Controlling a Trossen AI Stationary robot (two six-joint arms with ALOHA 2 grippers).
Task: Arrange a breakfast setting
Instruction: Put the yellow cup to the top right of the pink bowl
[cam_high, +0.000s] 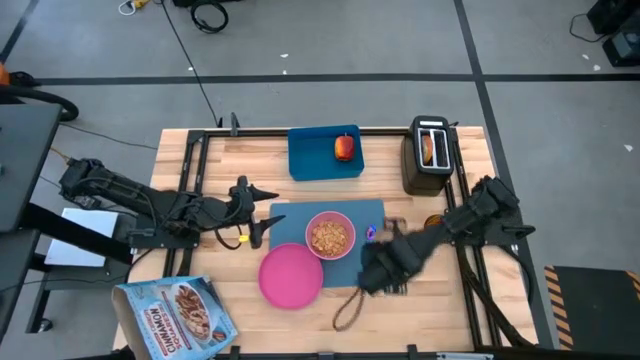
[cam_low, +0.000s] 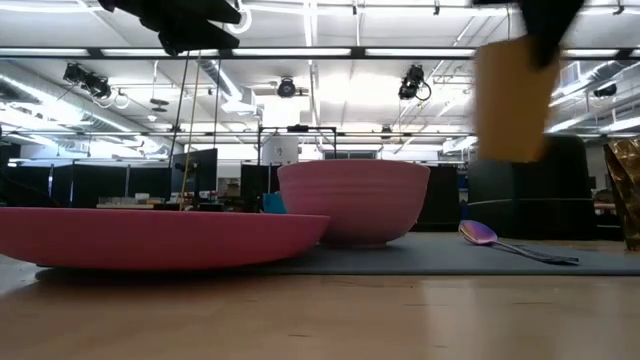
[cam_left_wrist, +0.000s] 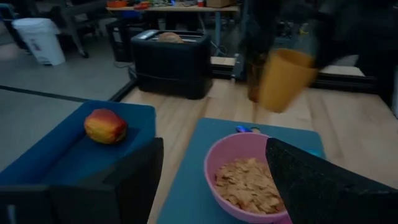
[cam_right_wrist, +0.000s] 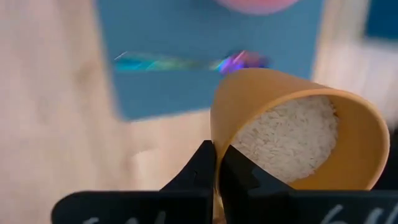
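A pink bowl (cam_high: 330, 236) of cereal and a spoon (cam_high: 372, 232) sit on the slate-blue mat (cam_high: 372, 212). A pink plate (cam_high: 291, 276) overlaps the mat's near left corner. My right gripper (cam_right_wrist: 217, 155) is shut on the orange cup (cam_right_wrist: 292, 137), which hangs above the mat's right part in the low view (cam_low: 513, 100); my arm hides it in the high view. My left gripper (cam_high: 268, 212) is open and empty at the mat's left edge, facing the bowl (cam_left_wrist: 249, 180). The apple (cam_high: 345, 148) lies on a bright blue tray (cam_high: 310, 160). Toast (cam_high: 429, 148) stands in the toaster (cam_high: 430, 165). My right gripper pinches the cup's wall at its rim (cam_right_wrist: 216, 146), one finger (cam_right_wrist: 245, 174) inside the cup and the other (cam_right_wrist: 199, 168) outside. The cup is lifted clear of the mat and tilted, its mouth turned toward my wrist, with white grainy filling showing inside.
A cereal box (cam_high: 175, 315) lies at the near left corner. A brown loop (cam_high: 350, 305) lies near the front edge, right of the plate. A small orange-brown thing (cam_high: 432, 221) stands by the right arm. Black frame rails run along the table's left, right and far sides.
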